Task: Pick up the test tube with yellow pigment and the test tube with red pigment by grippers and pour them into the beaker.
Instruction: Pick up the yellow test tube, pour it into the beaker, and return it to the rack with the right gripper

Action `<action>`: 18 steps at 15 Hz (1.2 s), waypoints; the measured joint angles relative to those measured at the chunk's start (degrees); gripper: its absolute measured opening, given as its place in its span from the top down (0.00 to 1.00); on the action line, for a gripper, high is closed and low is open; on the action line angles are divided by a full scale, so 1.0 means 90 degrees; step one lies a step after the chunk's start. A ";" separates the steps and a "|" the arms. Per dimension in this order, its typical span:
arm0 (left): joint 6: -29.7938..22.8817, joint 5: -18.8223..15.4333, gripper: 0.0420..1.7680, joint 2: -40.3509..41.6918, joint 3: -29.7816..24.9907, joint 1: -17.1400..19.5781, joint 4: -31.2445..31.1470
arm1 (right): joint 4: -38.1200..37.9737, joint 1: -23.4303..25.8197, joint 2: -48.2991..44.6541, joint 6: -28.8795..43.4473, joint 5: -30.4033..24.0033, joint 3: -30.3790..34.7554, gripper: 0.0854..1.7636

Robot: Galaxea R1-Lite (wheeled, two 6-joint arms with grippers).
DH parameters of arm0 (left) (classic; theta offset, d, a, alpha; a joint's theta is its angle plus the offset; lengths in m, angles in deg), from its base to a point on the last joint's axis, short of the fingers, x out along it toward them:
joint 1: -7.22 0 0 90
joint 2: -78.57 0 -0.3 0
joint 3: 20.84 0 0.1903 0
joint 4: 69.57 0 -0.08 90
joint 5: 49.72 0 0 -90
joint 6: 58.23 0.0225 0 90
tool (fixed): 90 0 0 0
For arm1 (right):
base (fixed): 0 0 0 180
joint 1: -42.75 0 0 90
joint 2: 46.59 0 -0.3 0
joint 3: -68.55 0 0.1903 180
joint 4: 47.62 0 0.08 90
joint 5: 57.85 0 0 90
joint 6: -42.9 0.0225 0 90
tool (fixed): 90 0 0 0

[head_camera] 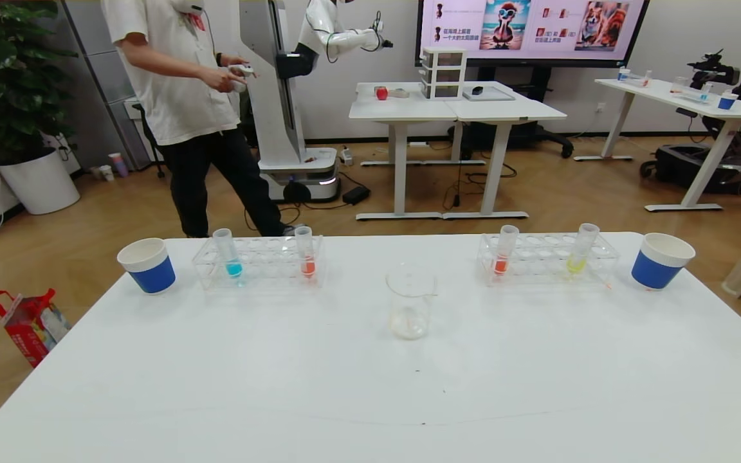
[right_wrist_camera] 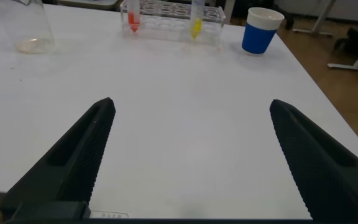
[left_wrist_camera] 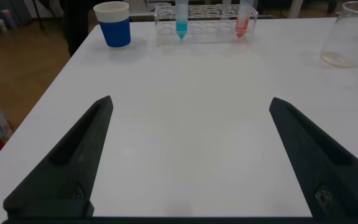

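Note:
The clear beaker [head_camera: 411, 308] stands mid-table, also in the left wrist view [left_wrist_camera: 353, 34]. The test tube with yellow pigment [head_camera: 581, 252] stands upright in the right rack [head_camera: 547, 258]; a tube with red pigment [head_camera: 504, 252] stands in the same rack. Another red tube [head_camera: 307, 252] stands in the left rack [head_camera: 261, 260]. Neither gripper shows in the head view. My left gripper [left_wrist_camera: 190, 102] is open over bare table, well short of the left rack. My right gripper [right_wrist_camera: 190, 102] is open too, short of the yellow tube [right_wrist_camera: 196, 22] and red tube [right_wrist_camera: 133, 18].
A turquoise tube [head_camera: 229, 252] shares the left rack. Blue-and-white paper cups stand at the far left [head_camera: 147, 265] and far right [head_camera: 660, 260] of the white table [head_camera: 370, 399]. A person [head_camera: 190, 109] stands beyond the table's far edge.

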 joint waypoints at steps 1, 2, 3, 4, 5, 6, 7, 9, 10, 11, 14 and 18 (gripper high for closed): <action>0.0000 0.0000 0.01 0.0000 0.0000 0.0000 0.0000 | 0.0003 0.0000 0.0000 0.0000 0.0000 0.0000 0.02; 0.0000 0.0000 0.01 0.0000 0.0000 0.0000 0.0000 | 0.0003 0.0000 0.0000 -0.0009 0.0000 0.0000 0.02; 0.0000 0.0000 0.01 0.0000 0.0000 0.0000 0.0000 | 0.0003 -0.0005 0.0000 -0.0022 0.0000 0.0000 0.02; 0.0003 0.0000 0.01 0.0000 0.0000 0.0000 0.0000 | 0.0003 -0.0005 0.0000 -0.0024 0.0000 0.0000 0.02; 0.0000 0.0000 0.01 0.0000 0.0000 0.0000 0.0003 | -0.0003 -0.0005 0.0000 0.0005 -0.0012 0.0000 0.02; -0.0003 0.0003 0.01 0.0000 0.0000 0.0000 0.0003 | -0.0004 -0.0005 0.0000 0.0012 -0.0012 0.0000 0.02; 0.0000 0.0003 0.01 0.0000 0.0000 0.0000 0.0000 | -0.0004 -0.0005 0.0000 0.0008 -0.0012 0.0000 0.02; 0.0000 0.0000 0.01 0.0000 0.0000 0.0000 0.0000 | -0.0003 -0.0003 0.0000 0.0003 0.0000 0.0000 0.02; 0.0000 0.0000 0.01 0.0000 0.0000 0.0000 0.0003 | 0.0000 0.0000 0.0000 0.0003 0.0004 0.0000 0.02; 0.0000 0.0003 0.01 0.0000 0.0000 0.0000 0.0003 | 0.0003 0.0000 0.0000 0.0003 0.0004 0.0000 0.02; 0.0003 0.0000 0.01 0.0000 0.0000 0.0000 0.0000 | 0.0015 0.0001 0.0000 0.0092 0.0037 0.0000 0.02; 0.0000 0.0003 0.01 0.0000 0.0000 0.0000 0.0000 | 0.0022 0.0056 0.0003 0.0192 0.0142 -0.0207 0.02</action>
